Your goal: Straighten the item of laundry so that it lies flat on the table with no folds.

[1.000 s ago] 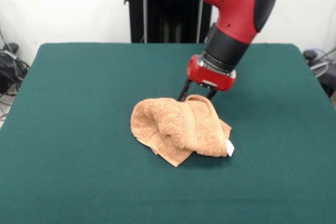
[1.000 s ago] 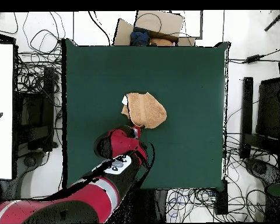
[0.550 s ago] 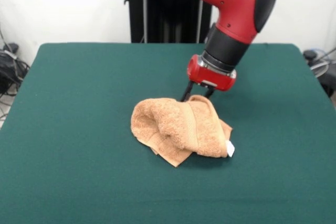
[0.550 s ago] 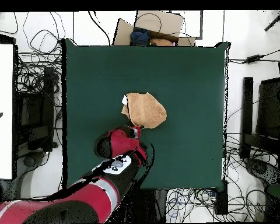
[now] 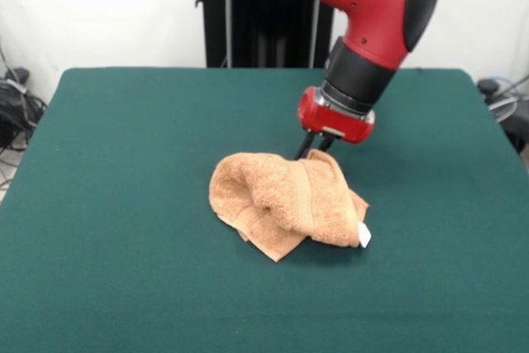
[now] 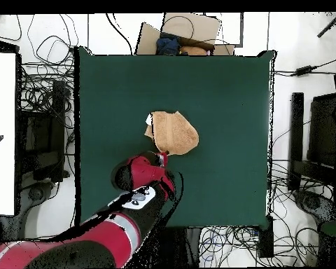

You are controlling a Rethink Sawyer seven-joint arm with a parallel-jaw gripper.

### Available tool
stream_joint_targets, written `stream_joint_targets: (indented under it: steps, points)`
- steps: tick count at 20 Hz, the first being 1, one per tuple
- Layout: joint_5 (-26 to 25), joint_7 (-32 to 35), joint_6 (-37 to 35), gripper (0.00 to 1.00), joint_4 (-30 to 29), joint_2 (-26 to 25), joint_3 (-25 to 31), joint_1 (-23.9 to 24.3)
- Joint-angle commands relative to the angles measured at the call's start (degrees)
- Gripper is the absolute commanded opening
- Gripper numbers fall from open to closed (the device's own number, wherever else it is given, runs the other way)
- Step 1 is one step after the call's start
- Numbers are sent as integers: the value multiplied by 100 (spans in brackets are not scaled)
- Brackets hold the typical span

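The towel (image 5: 286, 203) lies bunched near the middle of the green table (image 5: 124, 171), folded over itself into a rounded heap rather than spread flat. In the front view a thick roll of cloth curls over at the left side, a woven border band runs down across the heap, and a flatter layer pokes out beneath at the lower edge. A small white tag (image 5: 363, 236) sticks out at the heap's lower right corner. How many layers are stacked underneath cannot be made out, since the top fold covers them. The gripper (image 5: 314, 148) comes down at the far upper edge of the heap, its two dark fingers (image 5: 305, 145) drawn close together with their tips meeting the cloth just where it rises to a small peak. The tips themselves are lost behind the terry loops, so although the narrow gap suggests a pinch on the towel's edge (the fabric does seem lifted there), I cannot tell for certain whether cloth is held between them. In the overhead view the towel (image 6: 173, 132) shows as a rough, rounded patch with the arm's red wrist housing (image 6: 144, 173) just beside its lower edge, and that housing covers the fingers from above.
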State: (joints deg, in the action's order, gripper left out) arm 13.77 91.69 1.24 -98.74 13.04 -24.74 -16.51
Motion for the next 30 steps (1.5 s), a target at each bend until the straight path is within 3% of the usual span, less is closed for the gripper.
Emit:
stream_joint_targets:
  steps: [1, 12, 22, 30]
  points:
    - [72, 992, -581, 0, 54, -306, 546, -182]
    - [192, 1154, -598, 0, -45, -223, 685, -166]
    - [588, 1382, -1629, 0, 142, -402, 66, -831]
    - [685, 1558, -1389, 0, -20, -414, -114, -1149]
